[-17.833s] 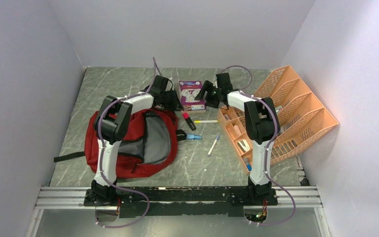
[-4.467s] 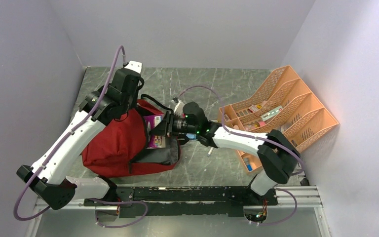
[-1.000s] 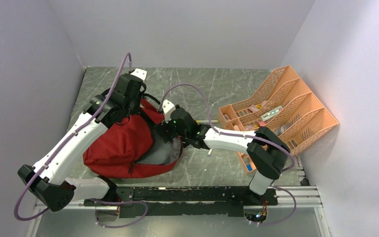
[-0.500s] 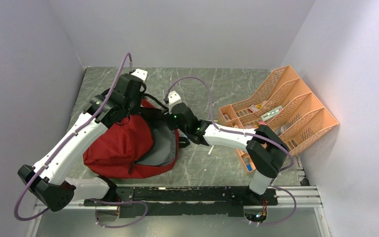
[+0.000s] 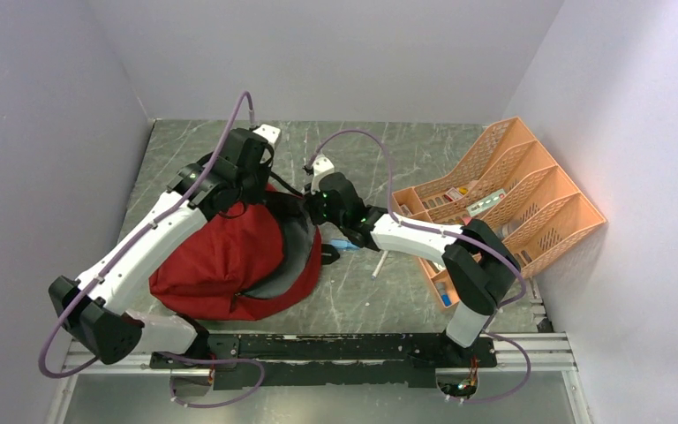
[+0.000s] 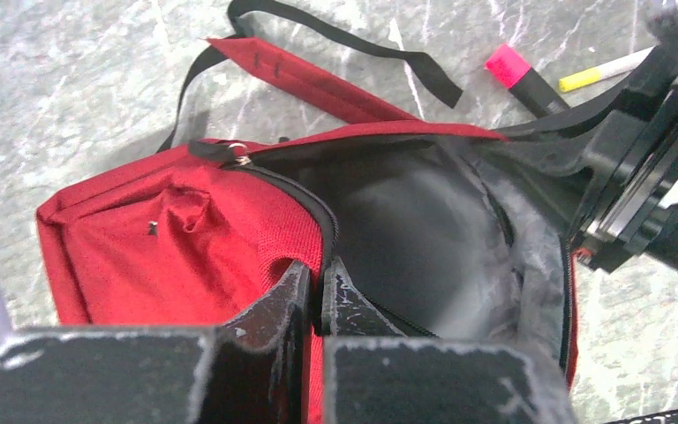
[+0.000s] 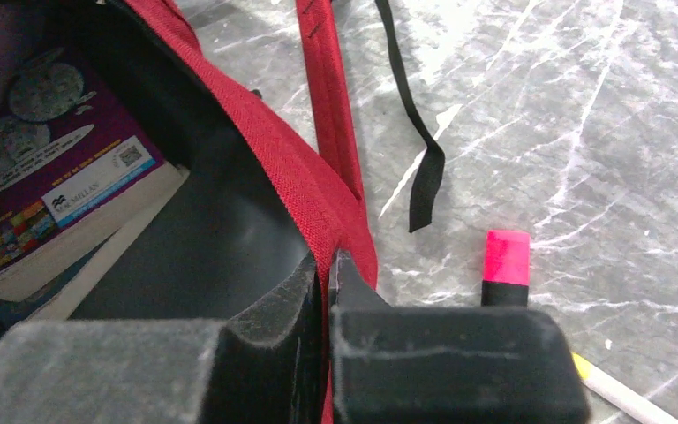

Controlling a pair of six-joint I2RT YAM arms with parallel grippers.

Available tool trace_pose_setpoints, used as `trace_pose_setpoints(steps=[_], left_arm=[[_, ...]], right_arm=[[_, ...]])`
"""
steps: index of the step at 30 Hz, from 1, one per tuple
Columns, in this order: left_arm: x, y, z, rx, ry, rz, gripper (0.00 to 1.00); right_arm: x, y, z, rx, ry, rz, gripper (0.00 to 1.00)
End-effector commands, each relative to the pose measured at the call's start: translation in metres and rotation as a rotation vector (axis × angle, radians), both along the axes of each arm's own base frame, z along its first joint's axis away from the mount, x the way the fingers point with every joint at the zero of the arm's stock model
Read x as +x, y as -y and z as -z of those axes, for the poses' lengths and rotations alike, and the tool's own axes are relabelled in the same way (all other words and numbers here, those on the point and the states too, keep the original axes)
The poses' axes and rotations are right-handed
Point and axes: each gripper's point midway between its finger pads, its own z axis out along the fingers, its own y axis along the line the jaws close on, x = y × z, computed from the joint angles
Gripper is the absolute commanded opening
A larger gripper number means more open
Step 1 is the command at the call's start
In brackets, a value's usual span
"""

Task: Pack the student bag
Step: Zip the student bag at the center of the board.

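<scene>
Bag: the student bag (image 5: 216,256), a dark red soft fabric backpack with black zipper trim, lies on the left half of the table, in front of the left arm's base and well apart from the organiser.
Mouth: the zip is undone and the mouth gapes toward the middle of the table. The smooth grey lining (image 6: 424,230) shows inside, and the far rim is lifted off the table.
Inside: a purple-covered paperback book (image 7: 48,190) with printed pictures on its cover lies flat within the bag.
Straps: a red padded shoulder strap (image 6: 318,84) and a thin black webbing strap (image 6: 344,40) trail from the bag's far end onto the table.
Left gripper: the left gripper (image 6: 315,281) has its black fingers pressed together on the black-trimmed rim of the mouth.
Right gripper: the right gripper (image 7: 325,269) is pinched tight on the red rim at the other side of the mouth, with red fabric showing in the slit between its fingers.
Just beyond: a black highlighter with a bright pink cap (image 7: 506,265) lies on the table near the end of the webbing strap. A yellow-ended pen (image 6: 605,71) with a white barrel lies just beside it.
Under the right forearm: a slim white pen (image 5: 380,262) and a small blue object (image 5: 346,245) lie between the bag and the organiser. What the blue one is cannot be made out.
Organiser: an orange plastic desk organiser (image 5: 530,208) with latticed tiers stands at the right edge, with small stationery in its compartments.
Table: a grey marbled table (image 5: 406,155) carries everything.
</scene>
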Motion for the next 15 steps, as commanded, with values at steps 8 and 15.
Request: trace_pose_setpoints(steps=[8, 15], left_arm=[[0.008, 0.044, 0.020, -0.162, -0.048, 0.089, 0.30], [-0.004, 0.049, 0.025, -0.221, -0.067, 0.111, 0.52]], right_arm=[[0.000, -0.006, -0.037, 0.121, 0.016, -0.017, 0.00], [0.007, 0.001, -0.043, 0.174, -0.017, 0.034, 0.00]])
